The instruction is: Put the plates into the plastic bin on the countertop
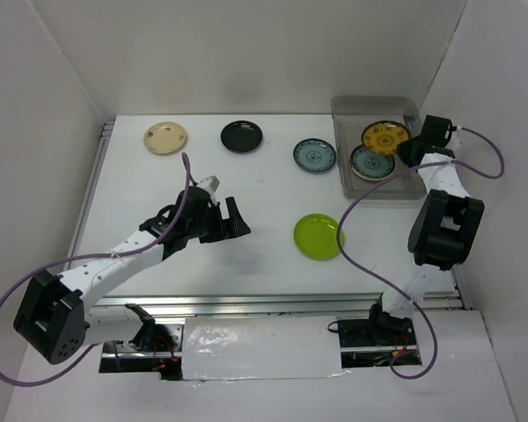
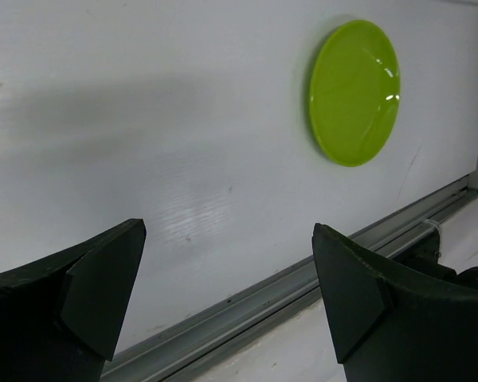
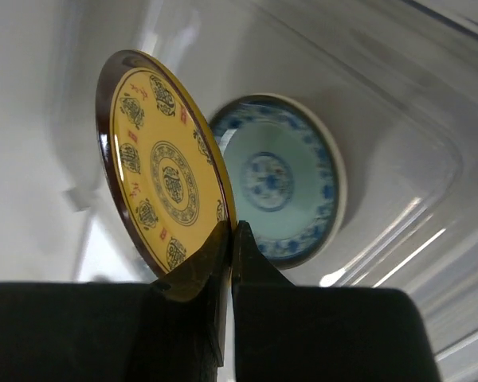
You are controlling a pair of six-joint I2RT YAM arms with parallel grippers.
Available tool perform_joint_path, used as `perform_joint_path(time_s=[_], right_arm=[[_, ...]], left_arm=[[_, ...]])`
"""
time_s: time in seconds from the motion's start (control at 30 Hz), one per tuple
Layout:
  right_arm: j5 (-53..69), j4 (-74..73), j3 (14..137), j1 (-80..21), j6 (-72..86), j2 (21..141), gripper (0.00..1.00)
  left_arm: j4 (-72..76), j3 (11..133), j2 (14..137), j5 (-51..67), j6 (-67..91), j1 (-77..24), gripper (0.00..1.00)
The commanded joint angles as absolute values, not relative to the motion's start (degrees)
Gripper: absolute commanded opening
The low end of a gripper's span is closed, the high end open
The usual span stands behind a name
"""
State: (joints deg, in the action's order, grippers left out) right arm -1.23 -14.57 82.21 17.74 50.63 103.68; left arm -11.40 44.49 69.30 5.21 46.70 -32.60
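- Stock in plastic bin [image 1: 374,107]: blue-patterned plate [image 3: 275,179] is lying flat; right gripper [image 3: 229,231] is pinching amber plate [image 3: 163,171] by rim, tilted above it
- Left gripper [image 2: 227,231] is gaping wide, empty, left of bin; lime plate [image 2: 354,91] is lying between, nearest this arm

No legible text; only unreadable ornamental marks on the amber plate [image 3: 163,171]

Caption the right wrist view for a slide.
Right pincer grips amber plate by its rim over blue-patterned plate in plastic bin.
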Motion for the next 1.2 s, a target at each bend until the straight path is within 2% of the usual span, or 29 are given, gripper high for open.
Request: perform_joint_path(time_s=[0.0,0.17,0.23,0.27,0.3,0.4,0.43,0.47,0.63,0.77,0.87,0.9,0.97,1.03,1.17], right_arm=[[-1.1,-20.1,86.7,18.0,48.4,107.6,0.00],[-0.6,-17.5,84.6,18.1,49.1,108.9,0.01],[-0.3,-17.0,84.5,18.1,48.8,109.2,0.08],[-0.3,-17.4,84.5,18.0,48.8,109.2,0.32],[1.7,-17.7,84.3,18.0,48.7,108.6,0.52],[0.2,-16.8,80.4,17.0,48.5,102.0,0.81],[-1.2,-15.7,78.7,16.4,48.3,99.2,0.86],[-2.2,-15.2,74.7,15.9,48.1,93.8,1.00],[-1.1,-16.6,65.9,12.5,45.8,82.5,1.00],[1.4,-14.3,57.1,6.6,42.9,68.8,1.00],[4.3,-12.5,52.1,1.9,41.9,60.5,1.00],[4.9,-12.1,47.9,1.0,42.0,58.7,1.00],[6.2,-12.4,45.6,-1.3,42.1,53.5,1.00],[6.1,-12.7,42.5,-2.5,42.2,48.6,1.00],[6.7,-12.9,37.9,-3.3,42.9,42.4,1.00]], left_arm=[[-4.8,49.0,72.9,7.3,45.8,-33.5,0.99],[-1.5,52.5,80.5,10.3,45.4,-35.0,0.99],[-0.9,54.0,83.5,10.1,45.2,-36.2,0.99],[-0.7,54.7,84.5,9.8,45.1,-36.6,0.99],[-0.5,55.3,86.6,9.7,45.1,-37.3,0.99],[1.8,58.1,91.0,9.1,45.2,-38.7,0.99],[2.6,58.7,92.4,9.1,45.8,-38.8,0.99],[3.4,60.1,93.7,9.2,46.1,-39.0,0.99],[6.5,66.9,106.3,8.9,49.0,-40.6,0.99],[7.5,71.0,114.6,8.2,49.7,-41.9,0.99],[6.5,74.5,118.7,7.5,50.1,-42.5,0.92],[5.7,75.7,119.4,7.0,50.4,-42.7,0.84],[4.9,76.1,120.6,5.5,50.6,-43.3,0.77],[5.1,75.4,120.8,4.5,50.9,-43.5,0.64],[6.5,73.8,120.8,4.0,51.3,-43.8,0.55]])
